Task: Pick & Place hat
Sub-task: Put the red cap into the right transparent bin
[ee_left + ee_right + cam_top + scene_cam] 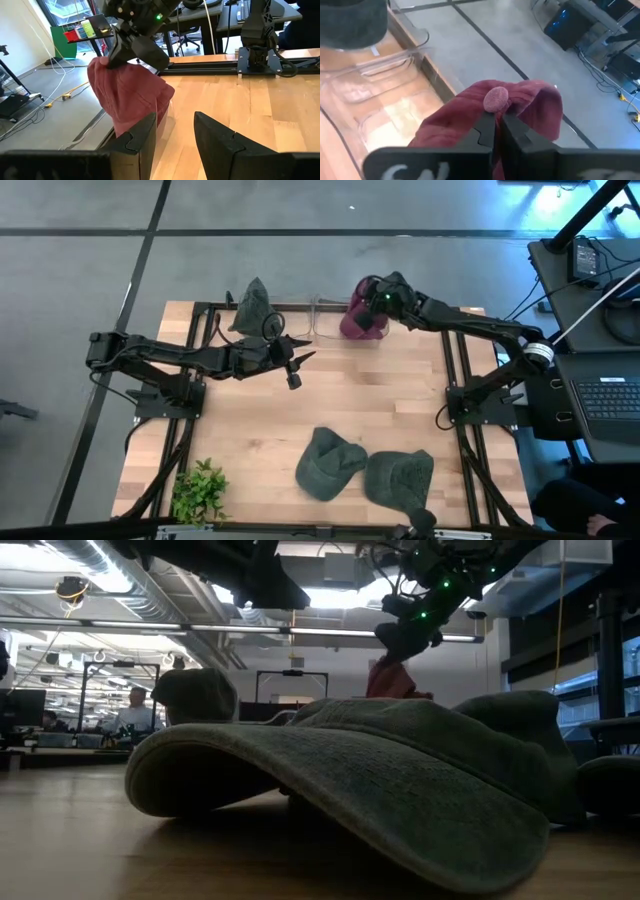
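A maroon hat [358, 322] hangs at the table's far edge, by a clear rack [325, 315]; it also shows in the left wrist view [131, 97]. My right gripper [378, 300] is above it, shut on its crown. My left gripper [295, 367] hovers open over the table's left middle, fingers [142, 137] pointing toward the maroon hat and touching nothing. One green hat [252, 305] sits raised at the far left edge. Two more green hats [330, 462] [402, 476] lie brim-down near the near edge. My right gripper pinches the maroon hat's crown [487, 112] between its two fingers, right beside the top button [496, 99]. The fingers come from above, slanting down. The hat hangs slack below them [120, 105]; its lower edge is hidden, so I cannot tell whether it touches the table.
A potted plant [200, 492] stands at the near left corner. The clear rack [385, 75] lies along the far edge beside the raised green hat [350, 20]. Bare wood [380, 395] spans the table's middle. A desk with a keyboard [610, 395] stands off the right side.
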Controlling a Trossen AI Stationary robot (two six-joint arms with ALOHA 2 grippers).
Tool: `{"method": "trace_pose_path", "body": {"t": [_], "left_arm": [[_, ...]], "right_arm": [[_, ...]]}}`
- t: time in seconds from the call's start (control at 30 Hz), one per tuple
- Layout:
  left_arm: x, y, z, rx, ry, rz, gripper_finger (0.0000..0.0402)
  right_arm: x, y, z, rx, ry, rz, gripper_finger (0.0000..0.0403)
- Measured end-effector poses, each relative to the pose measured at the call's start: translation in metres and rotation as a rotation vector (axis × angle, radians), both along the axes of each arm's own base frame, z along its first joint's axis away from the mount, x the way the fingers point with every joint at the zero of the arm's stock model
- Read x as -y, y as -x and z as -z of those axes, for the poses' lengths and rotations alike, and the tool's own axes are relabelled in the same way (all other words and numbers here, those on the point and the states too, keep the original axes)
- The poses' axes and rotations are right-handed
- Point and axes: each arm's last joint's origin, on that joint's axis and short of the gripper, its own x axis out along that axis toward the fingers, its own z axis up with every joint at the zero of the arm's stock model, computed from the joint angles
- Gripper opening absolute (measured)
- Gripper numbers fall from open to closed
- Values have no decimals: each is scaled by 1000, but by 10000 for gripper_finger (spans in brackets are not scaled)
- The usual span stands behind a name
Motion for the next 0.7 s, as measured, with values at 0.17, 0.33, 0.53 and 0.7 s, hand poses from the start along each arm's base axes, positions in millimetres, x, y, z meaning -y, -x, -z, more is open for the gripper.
{"method": "trace_pose_path", "body": {"t": [0.17,0.33,0.53,0.7], "left_arm": [[0,0,0,-1,0,0,127],[0,0,0,-1,0,0,127],[0,0,1,-9,1,0,128],[0,0,2,-17,2,0,128]], "right_arm": [[2,-3,8,-30,-16,-3,18],[2,-4,13,-61,-33,-9,45],[1,-3,16,-99,-41,-16,86],[1,-1,14,-109,-26,12,138]]}}
